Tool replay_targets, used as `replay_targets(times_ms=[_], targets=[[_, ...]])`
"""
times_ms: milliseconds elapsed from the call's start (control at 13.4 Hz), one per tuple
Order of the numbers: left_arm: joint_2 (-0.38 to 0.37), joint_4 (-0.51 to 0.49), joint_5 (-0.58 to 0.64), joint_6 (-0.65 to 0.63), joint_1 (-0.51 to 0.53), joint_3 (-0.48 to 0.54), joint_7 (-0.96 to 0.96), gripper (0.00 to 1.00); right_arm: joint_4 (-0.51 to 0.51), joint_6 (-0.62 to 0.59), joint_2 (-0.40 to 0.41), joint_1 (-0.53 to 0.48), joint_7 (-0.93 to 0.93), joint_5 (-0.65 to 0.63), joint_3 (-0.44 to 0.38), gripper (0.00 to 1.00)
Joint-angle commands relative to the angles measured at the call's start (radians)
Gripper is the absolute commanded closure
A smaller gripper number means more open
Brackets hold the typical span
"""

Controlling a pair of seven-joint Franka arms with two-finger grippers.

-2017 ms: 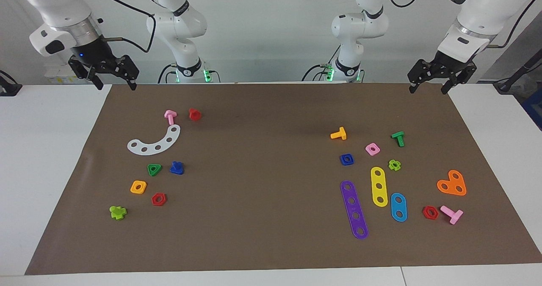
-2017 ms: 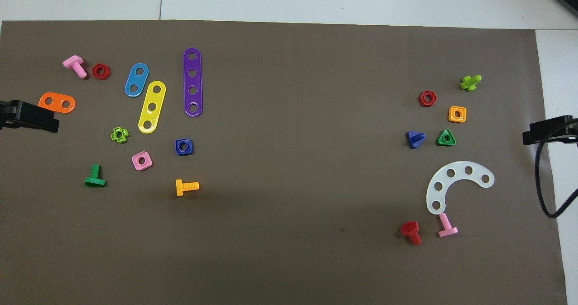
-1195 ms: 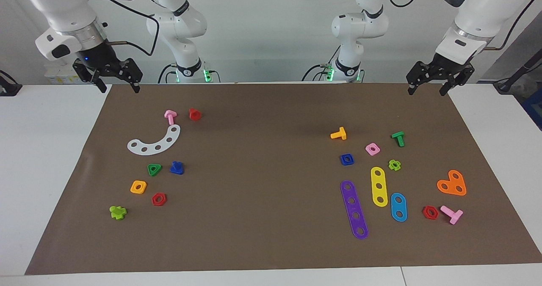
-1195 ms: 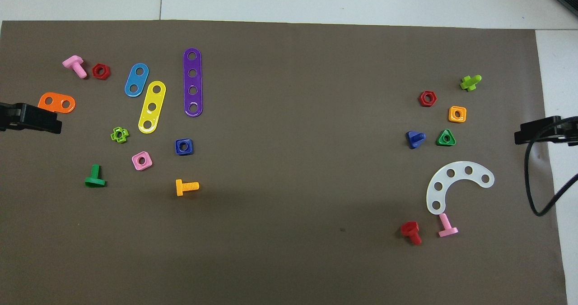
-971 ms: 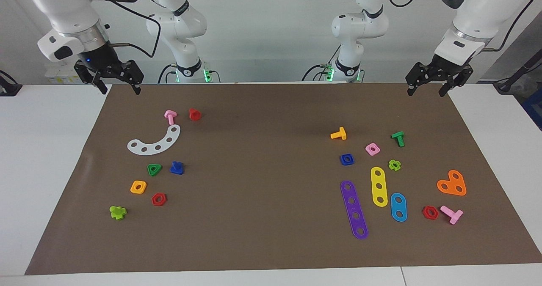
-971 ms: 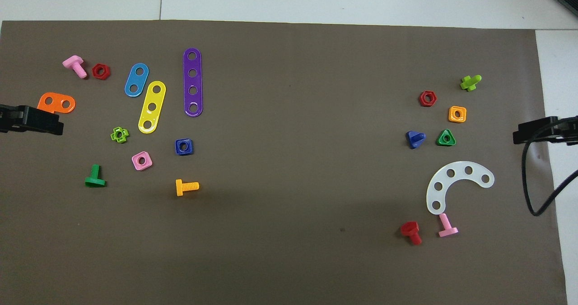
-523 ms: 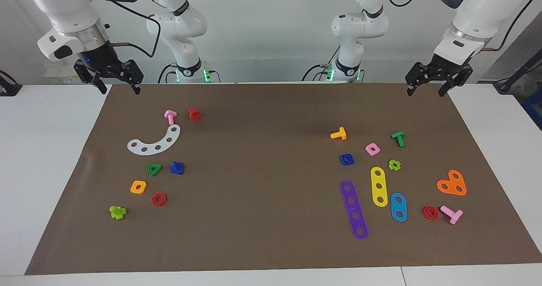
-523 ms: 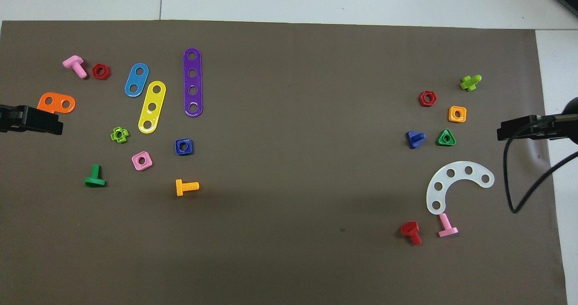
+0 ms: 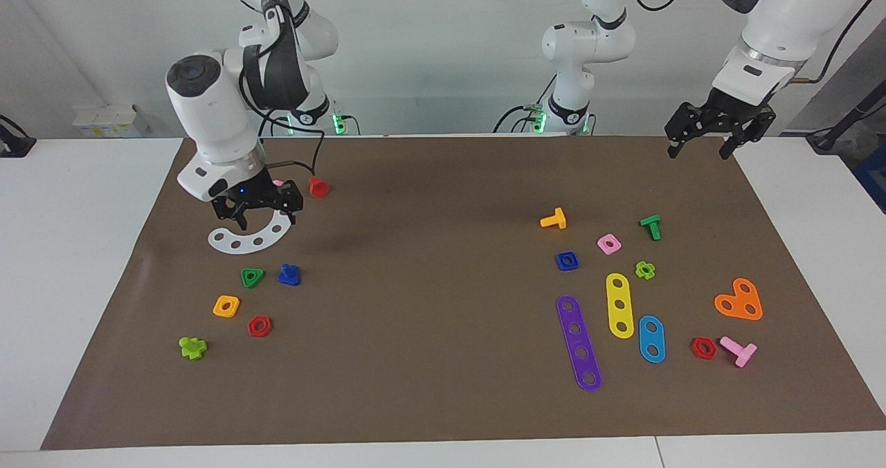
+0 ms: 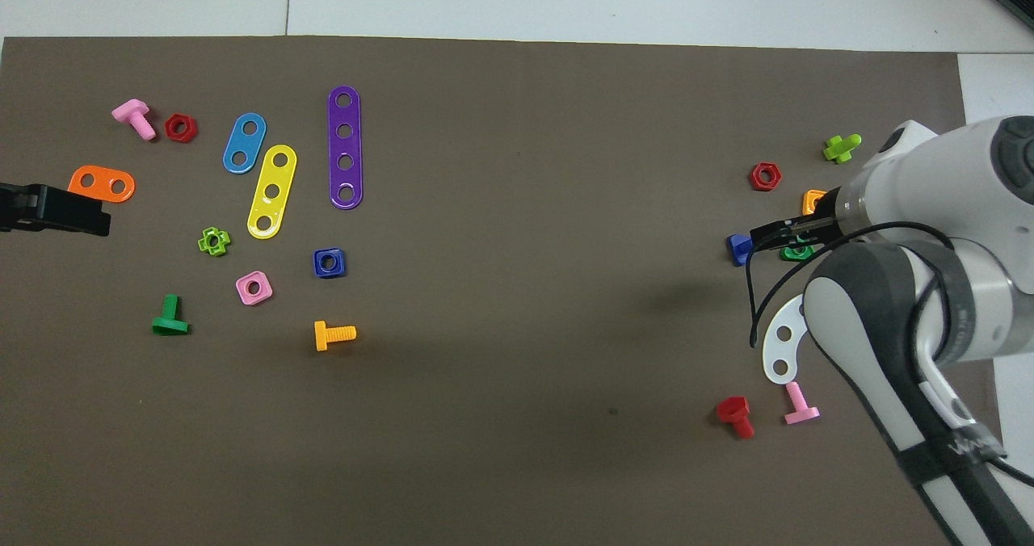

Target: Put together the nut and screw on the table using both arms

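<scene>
Nothing is assembled yet — the nut (image 9: 566, 261) and screw (image 9: 288, 275) lie well apart, untouched; the right gripper (image 9: 257, 212) and left gripper (image 9: 698, 151) are spread, empty.

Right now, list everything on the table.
mat: one, brown, on table
nut: one, blue, left arm's end
screw: one, dark blue, right arm's end
other nuts: six; pink, lime, red, left arm's end; orange, green, red, right arm's end
other bolts: six; orange, green, pink, left arm's end; pink, red, lime, right arm's end
plates: five; purple, yellow, blue, orange, left arm's end; white, right arm's end
right gripper: open, over screw
left gripper: open, waiting over mat's edge
</scene>
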Motion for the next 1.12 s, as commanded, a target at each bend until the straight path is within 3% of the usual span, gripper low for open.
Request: replay_targets(times_ms=[0, 299, 448, 822, 1046], targets=[[-0.024, -0.032, 0.004, 0.061, -0.009, 0.001, 0.005, 0.0, -0.063, 0.143, 0.058, -0.012, -0.088, 0.035, 0.006, 0.0], [-0.022, -0.032, 0.004, 0.074, -0.001, 0.001, 0.005, 0.0, -0.105, 0.246, 0.129, -0.012, -0.133, 0.035, 0.006, 0.01], [-0.022, -0.032, 0.004, 0.071, 0.002, 0.001, 0.002, 0.0, -0.139, 0.298, 0.141, -0.015, -0.163, 0.035, 0.006, 0.11], [-0.024, -0.035, 0.004, 0.068, -0.006, 0.001, 0.003, 0.0, -0.183, 0.323, 0.136, -0.024, -0.19, 0.037, 0.006, 0.55], [-0.026, -0.038, 0.003, 0.062, -0.004, -0.002, 0.009, 0.0, -0.183, 0.329, 0.139, -0.024, -0.186, 0.037, 0.006, 0.58]])
